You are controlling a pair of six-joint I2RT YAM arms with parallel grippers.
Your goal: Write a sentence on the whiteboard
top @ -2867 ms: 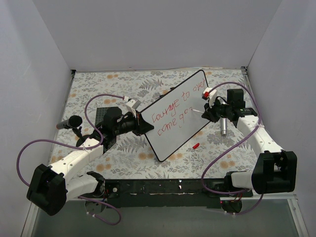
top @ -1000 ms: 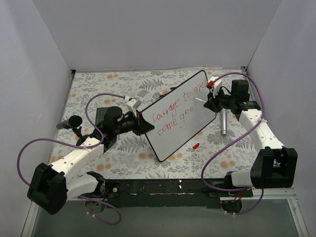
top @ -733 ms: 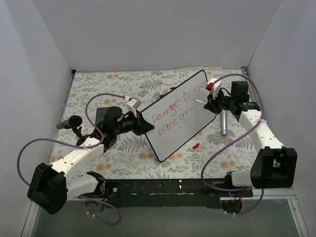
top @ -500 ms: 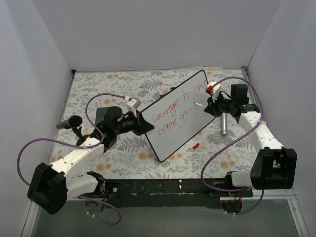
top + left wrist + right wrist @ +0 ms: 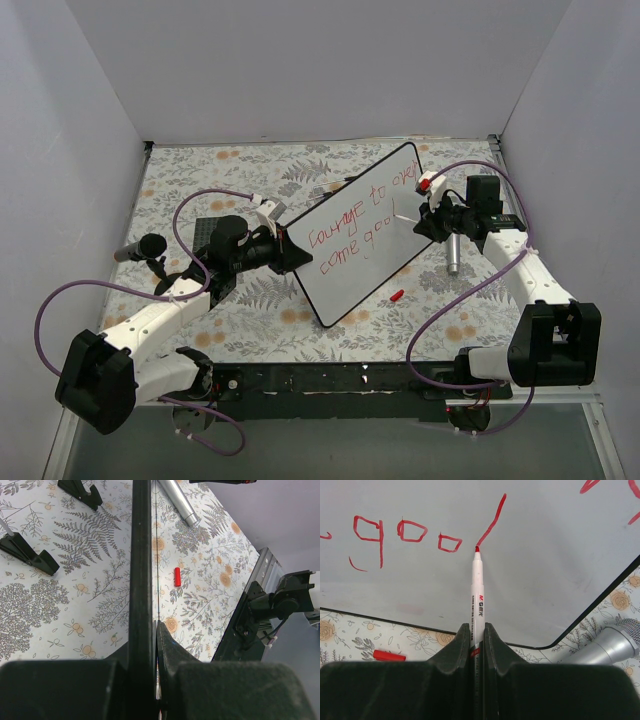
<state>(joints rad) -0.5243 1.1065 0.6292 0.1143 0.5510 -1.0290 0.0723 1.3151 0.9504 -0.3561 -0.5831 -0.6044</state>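
Right hand (image 5: 476, 628) clamped on marker (image 5: 477, 587), tip at the foot of a slanted stroke after "goo" in the sentence (image 5: 400, 532). Left hand (image 5: 150, 635) grips the edge of the whiteboard (image 5: 350, 282), which stands propped mid-table (image 5: 190, 185). My judgement: finishing "good". Next I loop the d's bowl with light pressure.

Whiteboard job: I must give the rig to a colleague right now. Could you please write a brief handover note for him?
The left gripper is shut on the edge of the whiteboard.
The right gripper is shut on the marker, its tip at the lower end of a slanted stroke after "goo".
The red cap lies on the table by the board's near edge.
Done: the sentence reads roughly "courage to over / come goo".
Left: finish the last letter, probably a d, and any further words.
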